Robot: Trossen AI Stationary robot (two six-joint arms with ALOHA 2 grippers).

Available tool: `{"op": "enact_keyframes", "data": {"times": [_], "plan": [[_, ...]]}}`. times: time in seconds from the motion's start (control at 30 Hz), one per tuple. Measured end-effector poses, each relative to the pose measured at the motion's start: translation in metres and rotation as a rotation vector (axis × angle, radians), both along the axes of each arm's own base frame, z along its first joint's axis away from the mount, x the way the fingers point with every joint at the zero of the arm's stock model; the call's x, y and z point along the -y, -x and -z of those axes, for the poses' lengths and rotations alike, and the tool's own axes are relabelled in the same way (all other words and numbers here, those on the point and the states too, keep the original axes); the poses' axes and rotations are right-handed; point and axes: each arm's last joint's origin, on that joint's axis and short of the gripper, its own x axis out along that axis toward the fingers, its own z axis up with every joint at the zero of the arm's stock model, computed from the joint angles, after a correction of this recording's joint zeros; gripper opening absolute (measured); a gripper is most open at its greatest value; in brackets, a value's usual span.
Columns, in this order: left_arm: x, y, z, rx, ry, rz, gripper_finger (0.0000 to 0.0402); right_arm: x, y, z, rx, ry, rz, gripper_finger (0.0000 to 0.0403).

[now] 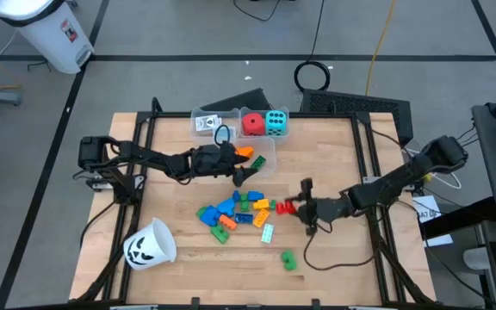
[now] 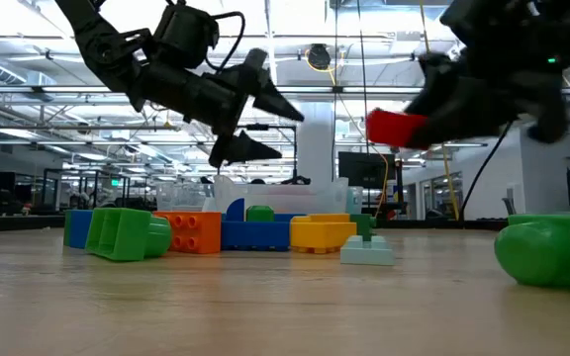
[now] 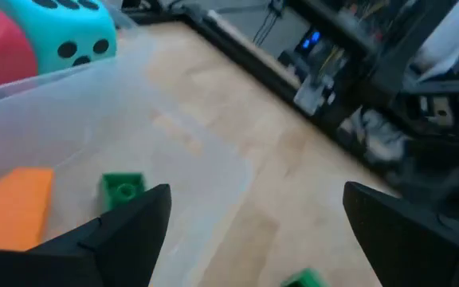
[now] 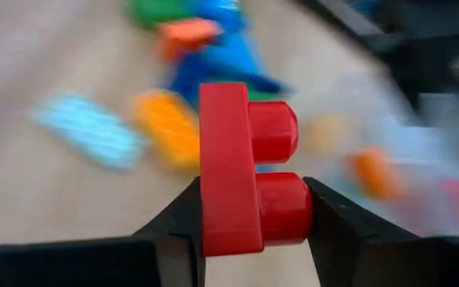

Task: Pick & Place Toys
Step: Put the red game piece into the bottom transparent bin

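Glossy plastic red block (image 4: pixel 241 167); wood table (image 1: pixel 188 250); clear plastic bin (image 1: pixel 261 148).

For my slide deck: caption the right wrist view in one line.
Right tool shut on a red block, lifted above the blurred pile of coloured blocks on the wooden table.

- You have a white pumpkin-face cup (image 1: pixel 150 244) lying tipped at the table's (image 1: pixel 179 250) near-left corner.
- Your clear bins (image 1: pixel 214 121) sit at the far edge.
- A white trash can (image 1: pixel 46 31) stands on the floor.

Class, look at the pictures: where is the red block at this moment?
The red block is clamped in the right gripper, lifted off the table. In the high view it sits just right of the central pile of blocks.
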Motion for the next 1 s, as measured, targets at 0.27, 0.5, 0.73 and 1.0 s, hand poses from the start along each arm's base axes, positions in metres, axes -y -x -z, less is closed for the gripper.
{"op": "enact_keyframes", "data": {"times": [0.27,0.5,0.73,1.0], "plan": [[0.019,-0.009,-0.017,0.132,-0.022,0.045,0.0376,0.03,-0.02,-0.009,0.097,0.235,0.133,0.0125],[0.029,-0.026,-0.025,0.155,-0.035,0.083,0.0376,0.051,-0.037,-0.012,0.202,0.306,0.169,0.0125],[0.032,-0.044,-0.021,0.142,-0.035,0.136,0.0376,0.059,-0.042,-0.011,0.23,0.307,0.166,0.0125],[0.027,-0.056,-0.014,0.133,-0.022,0.125,0.0314,0.058,-0.042,-0.014,0.256,0.305,0.168,0.0125]]}}
